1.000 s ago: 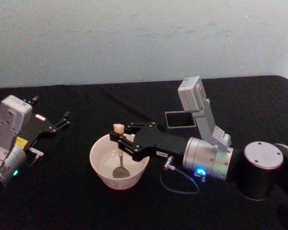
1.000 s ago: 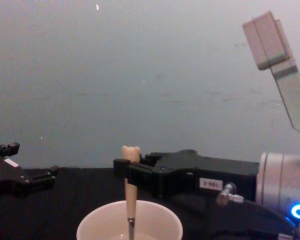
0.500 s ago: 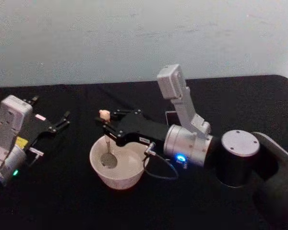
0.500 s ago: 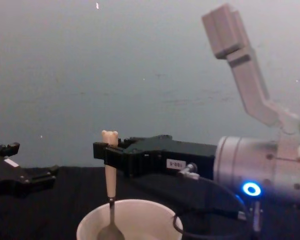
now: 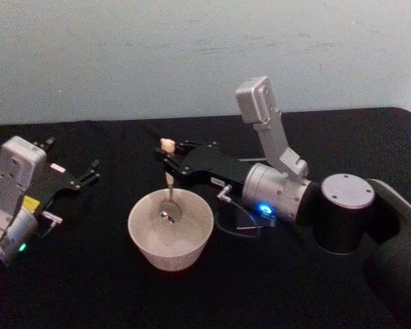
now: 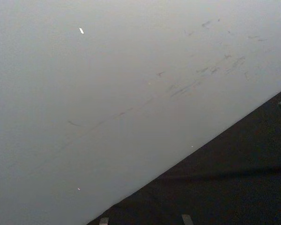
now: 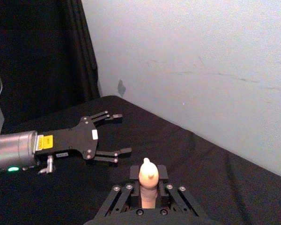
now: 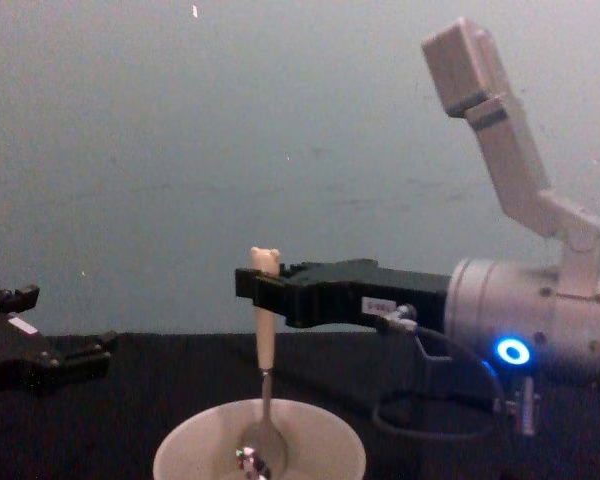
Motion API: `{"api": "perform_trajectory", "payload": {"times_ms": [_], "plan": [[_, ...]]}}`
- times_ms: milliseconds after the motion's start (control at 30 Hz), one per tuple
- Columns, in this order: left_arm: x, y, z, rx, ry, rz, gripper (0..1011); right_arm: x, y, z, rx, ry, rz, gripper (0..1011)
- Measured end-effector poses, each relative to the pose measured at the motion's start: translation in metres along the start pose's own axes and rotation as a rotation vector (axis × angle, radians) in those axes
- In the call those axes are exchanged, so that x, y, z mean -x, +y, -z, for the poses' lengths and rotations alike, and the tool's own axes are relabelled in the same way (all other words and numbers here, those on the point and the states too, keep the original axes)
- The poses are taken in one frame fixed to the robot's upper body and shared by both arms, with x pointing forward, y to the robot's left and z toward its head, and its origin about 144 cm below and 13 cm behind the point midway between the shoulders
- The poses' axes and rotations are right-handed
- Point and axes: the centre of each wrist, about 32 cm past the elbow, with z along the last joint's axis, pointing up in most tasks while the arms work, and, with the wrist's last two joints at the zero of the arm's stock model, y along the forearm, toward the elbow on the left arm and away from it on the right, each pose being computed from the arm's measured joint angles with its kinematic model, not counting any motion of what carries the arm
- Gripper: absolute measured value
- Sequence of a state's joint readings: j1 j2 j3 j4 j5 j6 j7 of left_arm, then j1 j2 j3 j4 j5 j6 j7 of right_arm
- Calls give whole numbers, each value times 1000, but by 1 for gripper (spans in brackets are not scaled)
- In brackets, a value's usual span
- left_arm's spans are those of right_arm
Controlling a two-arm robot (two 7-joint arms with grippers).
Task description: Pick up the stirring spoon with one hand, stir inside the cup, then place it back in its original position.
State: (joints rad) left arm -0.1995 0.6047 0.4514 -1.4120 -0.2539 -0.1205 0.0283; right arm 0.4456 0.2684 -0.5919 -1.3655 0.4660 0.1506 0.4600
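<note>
The cream-white cup (image 5: 170, 232) (image 8: 310, 445) sits on the black table in front of me. The stirring spoon (image 5: 169, 186) (image 8: 264, 380) stands upright in it, its metal bowl down inside near the far wall and its peach bear-head handle (image 7: 148, 182) sticking up. My right gripper (image 5: 168, 163) (image 8: 257, 290) (image 7: 148, 187) reaches in from the right above the cup's far rim and is shut on the spoon's handle. My left gripper (image 5: 90, 173) (image 7: 113, 140) (image 8: 70, 355) is held open above the table at the far left, with nothing between its fingers.
The right arm's silver wrist and cable (image 5: 236, 223) lie just right of the cup. A pale wall (image 5: 192, 55) backs the black table (image 5: 109, 288).
The right gripper has carried the spoon from the cup's front right, to its left side, then to its far side. The left arm has not moved.
</note>
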Motion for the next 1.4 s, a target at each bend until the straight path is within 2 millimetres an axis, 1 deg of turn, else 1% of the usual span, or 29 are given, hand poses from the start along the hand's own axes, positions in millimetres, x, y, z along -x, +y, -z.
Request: {"api": "perform_trajectory", "payload": {"times_ms": [233,333,467,700,1100,1400], "plan": [[0,0,0,0,0,0,1001,-2,-20,0,0,3,-10,227],[0,0,0,0,0,0,1001,0,-31,-1,0,10,-26,227],[0,0,0,0,0,0,1001,3,-38,-1,1,19,-45,227],[0,0,0,0,0,0,1001,8,-41,-3,-1,27,-62,227],[0,0,0,0,0,0,1001,8,-36,-9,-18,35,-47,227],[0,0,0,0,0,0,1002,2,-38,-26,-78,56,9,227]]}}
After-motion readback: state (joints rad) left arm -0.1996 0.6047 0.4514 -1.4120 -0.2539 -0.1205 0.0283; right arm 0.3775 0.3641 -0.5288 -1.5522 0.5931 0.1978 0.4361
